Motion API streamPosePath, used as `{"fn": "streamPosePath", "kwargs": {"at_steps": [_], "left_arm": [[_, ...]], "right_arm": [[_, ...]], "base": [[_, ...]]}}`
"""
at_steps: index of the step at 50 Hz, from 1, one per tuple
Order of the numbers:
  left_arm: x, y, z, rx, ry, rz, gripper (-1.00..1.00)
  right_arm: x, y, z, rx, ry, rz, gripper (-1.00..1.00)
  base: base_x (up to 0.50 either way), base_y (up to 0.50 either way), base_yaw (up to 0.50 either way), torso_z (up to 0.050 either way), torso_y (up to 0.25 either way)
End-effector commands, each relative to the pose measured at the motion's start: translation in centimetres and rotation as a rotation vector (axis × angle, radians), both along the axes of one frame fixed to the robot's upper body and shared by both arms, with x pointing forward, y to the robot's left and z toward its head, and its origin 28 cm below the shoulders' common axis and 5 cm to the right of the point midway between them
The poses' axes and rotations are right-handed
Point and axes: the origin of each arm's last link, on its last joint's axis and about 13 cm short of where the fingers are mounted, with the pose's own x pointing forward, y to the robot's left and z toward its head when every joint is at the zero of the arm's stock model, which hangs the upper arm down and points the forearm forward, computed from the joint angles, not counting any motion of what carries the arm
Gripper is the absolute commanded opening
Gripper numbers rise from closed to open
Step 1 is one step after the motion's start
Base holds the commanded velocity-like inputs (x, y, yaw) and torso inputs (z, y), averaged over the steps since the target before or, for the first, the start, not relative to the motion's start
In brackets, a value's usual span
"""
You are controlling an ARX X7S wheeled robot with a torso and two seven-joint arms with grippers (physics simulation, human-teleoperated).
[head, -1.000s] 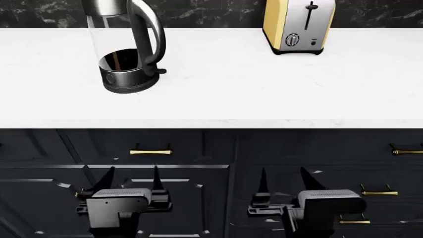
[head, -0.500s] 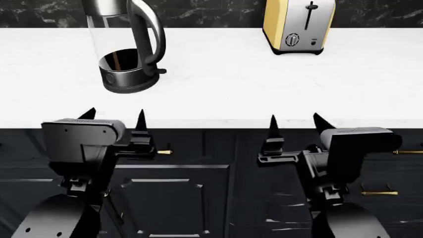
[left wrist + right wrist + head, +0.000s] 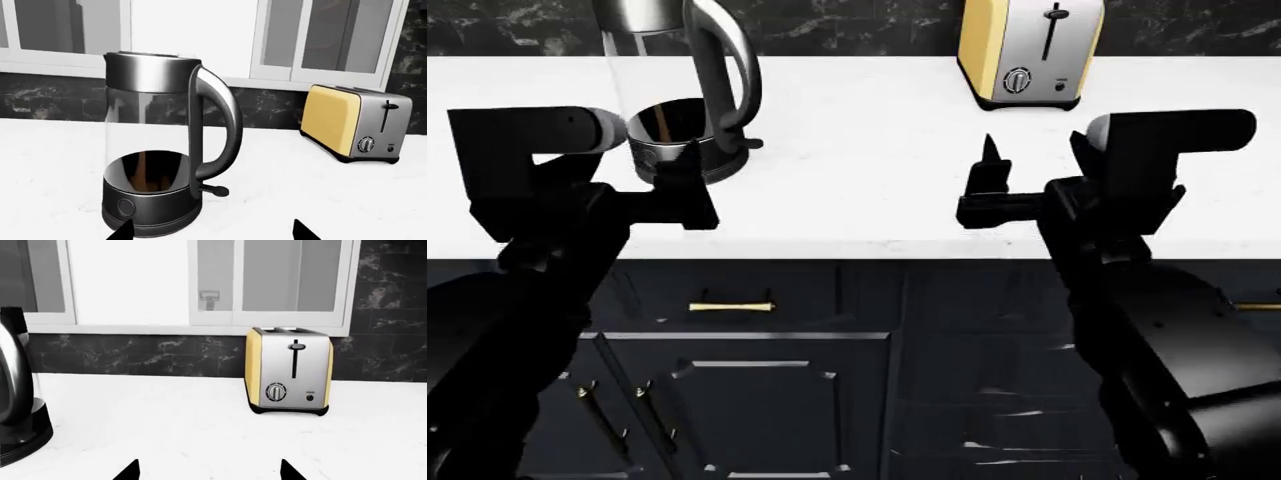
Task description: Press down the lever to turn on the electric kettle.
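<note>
- The electric kettle (image 3: pixel 681 90) stands upright at the far left of the white countertop (image 3: pixel 868 170), about midway between the front and back edges, its steel loop handle turned toward the toaster (image 3: pixel 1030 52).
- The lever (image 3: pixel 215 190) juts from the foot of that handle, just above the dark base, with nothing touching it.
- The left gripper (image 3: pixel 647 180) hovers over the front edge just before the kettle, jaws apart, holding nothing.
- The right gripper (image 3: pixel 1034 185) hovers over the front edge toward the right, jaws apart and empty.
- The yellow and silver toaster sits at the back edge, well apart from the kettle.
</note>
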Motion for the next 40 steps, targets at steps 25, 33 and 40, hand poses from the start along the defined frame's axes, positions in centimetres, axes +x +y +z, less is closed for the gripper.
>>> {"fn": "streamPosePath", "kwargs": {"at_steps": [25,33,40], "left_arm": [[-0.5,0.5,1.9,0.006,-0.038,0.002,1.0],[-0.5,0.5,1.7,0.007,-0.04,0.006,1.0],[-0.5,0.5,1.7,0.007,-0.04,0.006,1.0]], "right_arm": [[0.2,-0.5,2.1,0.037,-0.043,-0.001,1.0],[0.2,-0.5,1.9,0.039,-0.044,-0.002,1.0],[0.2,-0.5,1.9,0.039,-0.044,-0.002,1.0]], "base": [[0.0,0.0,0.0,0.0,0.0],[0.0,0.0,0.0,0.0,0.0],[0.0,0.0,0.0,0.0,0.0]]}}
